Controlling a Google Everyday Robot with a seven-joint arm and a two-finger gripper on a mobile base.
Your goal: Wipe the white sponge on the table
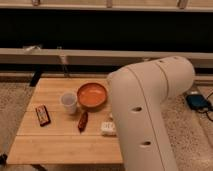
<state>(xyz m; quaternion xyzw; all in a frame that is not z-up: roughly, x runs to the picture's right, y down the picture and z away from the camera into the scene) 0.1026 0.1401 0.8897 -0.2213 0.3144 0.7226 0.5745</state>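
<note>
The table (55, 145) has a light wooden plank top and stands left of centre. A small off-white block, the white sponge (107, 128), lies on it near the right side, right at the edge of my arm. My large white arm (150, 110) fills the right foreground and hides the table's right end. My gripper is not in view; it is either behind the arm or outside the frame.
On the table are an orange bowl (92, 95), a white cup (69, 102), a dark flat bar (42, 115) and a reddish-brown packet (83, 120). A blue object (198, 101) with a cable lies on the speckled floor at right. A low ledge (75, 55) runs behind.
</note>
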